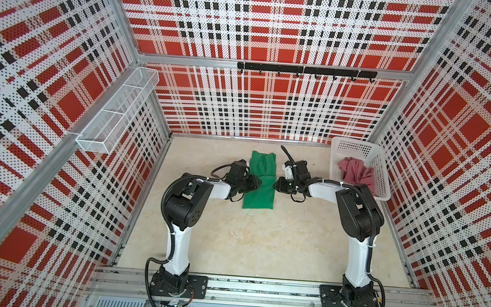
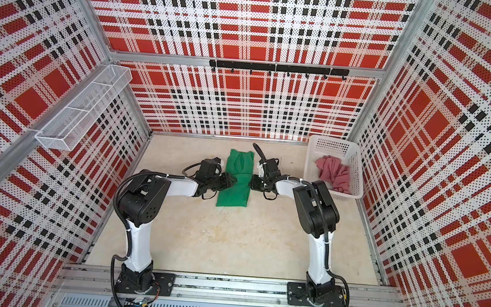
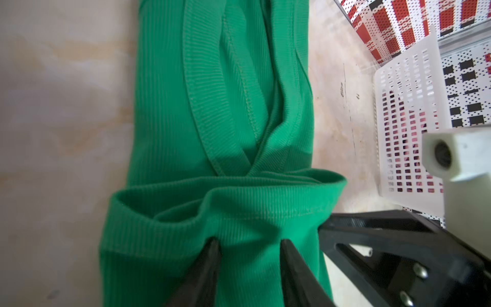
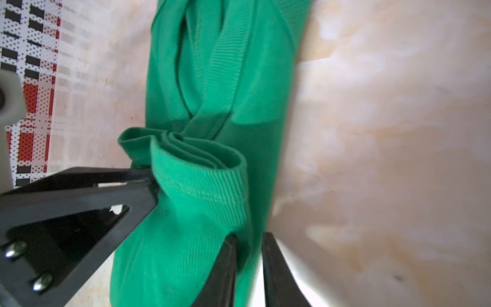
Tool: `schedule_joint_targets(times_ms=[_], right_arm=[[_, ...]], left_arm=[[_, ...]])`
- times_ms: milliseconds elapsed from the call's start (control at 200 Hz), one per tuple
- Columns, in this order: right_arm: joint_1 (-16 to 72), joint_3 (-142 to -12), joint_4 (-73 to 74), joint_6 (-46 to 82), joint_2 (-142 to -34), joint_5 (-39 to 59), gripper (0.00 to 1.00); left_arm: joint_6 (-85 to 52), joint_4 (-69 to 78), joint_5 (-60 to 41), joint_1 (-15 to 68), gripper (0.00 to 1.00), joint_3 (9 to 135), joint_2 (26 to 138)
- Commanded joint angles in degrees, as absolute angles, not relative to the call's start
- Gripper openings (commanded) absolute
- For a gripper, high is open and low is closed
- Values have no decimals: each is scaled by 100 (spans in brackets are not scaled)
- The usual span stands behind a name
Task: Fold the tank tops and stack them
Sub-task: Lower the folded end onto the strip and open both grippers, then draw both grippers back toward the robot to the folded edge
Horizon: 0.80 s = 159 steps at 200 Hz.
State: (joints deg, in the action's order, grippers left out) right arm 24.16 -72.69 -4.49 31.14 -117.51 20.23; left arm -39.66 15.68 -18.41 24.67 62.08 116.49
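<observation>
Just below the middle of both top views, the green tank top (image 1: 260, 193) (image 2: 233, 191) lies on the pale table (image 1: 261, 245) as a narrow strip running away from the camera, with its straps toward the back wall. The wrist views show its ribbed cloth (image 3: 212, 106) (image 4: 212, 79) close up. A stitched hem is curled into a loose, raised roll across the strip, and the straps cross beyond it.

The left gripper (image 1: 256, 182) (image 3: 249, 244) meets the strip's left edge about halfway along. Its jaws are open around a pucker of green cloth just behind the raised hem. The right gripper (image 1: 276, 185) (image 4: 248, 236) faces it from the strip's right edge, with its jaws drawn close together on that edge of the cloth. Both arms reach in from the lower part of the frame, elbows bent outward.

Well to the right, the pink tank top (image 1: 356, 173) (image 2: 334, 173) sits crumpled inside the white perforated basket (image 1: 355, 145) (image 3: 409, 93) in the table's far right corner, apart from the green one.

Red, black and white plaid walls (image 1: 278, 28) enclose the cell. A black hook rail (image 1: 306, 70) crosses the back wall, and a wire shelf (image 1: 119, 105) hangs on the left wall.
</observation>
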Motion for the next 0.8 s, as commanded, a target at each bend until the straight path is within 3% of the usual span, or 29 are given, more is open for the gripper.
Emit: schedule_joint_targets(times_ms=[0,271,491,556,702,792], right_arm=[[2378,-7093,-755,3085,-10994,1995,24],[2189,-5776,-1098,3613,-9189,3143,38],[2201,-4860,-1169,4007,-8289,3264,50],[2221,-4666,-1021,4158,-8112,3322,50],[2488,-4549,-692,4389,-8059,3269,32],[2803,-4650,-417,4475,-8408,3248,26]], left_arm=[[-4085,1496,-1738,2682,42,5775,11529],[-4285,1619,-1541,3155,47,4747,10753],[-3806,547,-1137,2962,74,5184,9463],[-3736,229,-1031,3000,75,5266,9083],[-4141,348,-975,3171,71,4730,8466],[-4623,961,-1001,3355,66,4308,8417]])
